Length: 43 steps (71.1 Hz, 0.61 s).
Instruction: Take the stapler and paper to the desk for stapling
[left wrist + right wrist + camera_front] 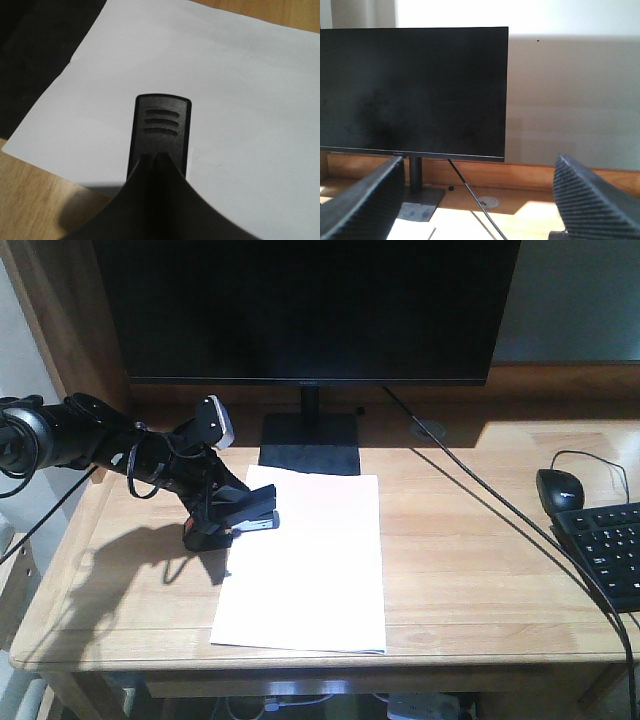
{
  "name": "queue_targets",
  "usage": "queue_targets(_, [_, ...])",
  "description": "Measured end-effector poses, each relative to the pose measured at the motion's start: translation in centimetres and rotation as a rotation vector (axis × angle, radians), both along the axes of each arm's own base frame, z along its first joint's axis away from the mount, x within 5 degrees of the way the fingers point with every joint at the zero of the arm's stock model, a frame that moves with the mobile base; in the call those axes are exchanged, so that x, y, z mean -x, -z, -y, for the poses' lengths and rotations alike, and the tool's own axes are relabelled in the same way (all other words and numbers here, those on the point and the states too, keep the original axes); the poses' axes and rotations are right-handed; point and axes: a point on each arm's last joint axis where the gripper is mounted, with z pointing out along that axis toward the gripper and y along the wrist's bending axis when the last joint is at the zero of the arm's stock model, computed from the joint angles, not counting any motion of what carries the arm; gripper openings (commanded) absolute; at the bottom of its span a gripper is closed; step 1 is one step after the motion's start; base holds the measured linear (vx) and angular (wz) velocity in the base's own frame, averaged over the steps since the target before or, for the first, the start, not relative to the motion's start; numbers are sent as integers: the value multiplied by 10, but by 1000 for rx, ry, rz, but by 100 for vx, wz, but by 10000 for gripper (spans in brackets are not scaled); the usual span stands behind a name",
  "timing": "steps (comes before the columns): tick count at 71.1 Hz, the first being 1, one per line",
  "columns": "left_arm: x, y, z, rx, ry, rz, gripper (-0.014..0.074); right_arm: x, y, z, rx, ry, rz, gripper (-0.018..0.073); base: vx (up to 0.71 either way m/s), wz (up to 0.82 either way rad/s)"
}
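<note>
We are looking at an office workstation: a large black flat monitor (305,310) is standing on a light wooden desk (480,540), with a black keyboard (610,552) and black mouse (560,487) lying right of the monitor.

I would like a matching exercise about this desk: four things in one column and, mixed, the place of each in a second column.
Things:
1. stapler
2. paper
3. mouse
4. monitor

Places:
A. back of the desk, on a stand
B. under the left gripper, at the paper's left edge
C. flat on the desk, in front of the monitor
D. far right, behind the keyboard

Pairs: 1-B, 2-C, 3-D, 4-A
</note>
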Motion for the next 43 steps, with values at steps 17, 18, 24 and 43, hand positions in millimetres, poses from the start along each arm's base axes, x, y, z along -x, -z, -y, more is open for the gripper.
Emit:
queue_targets(17, [2, 6, 10, 1, 20, -13, -6, 0, 0, 0, 0, 0, 0, 580, 0, 0])
queue_targets(18, [2, 6, 10, 2, 20, -14, -6, 0, 0, 0, 0, 0, 0, 580, 0, 0])
queue_targets(24, [2, 8, 14, 8, 22, -20, -6, 0, 0, 0, 0, 0, 0, 580, 0, 0])
queue_targets(43, [0, 17, 19, 36, -18, -69, -6, 0, 0, 0, 0, 0, 0, 580, 0, 0])
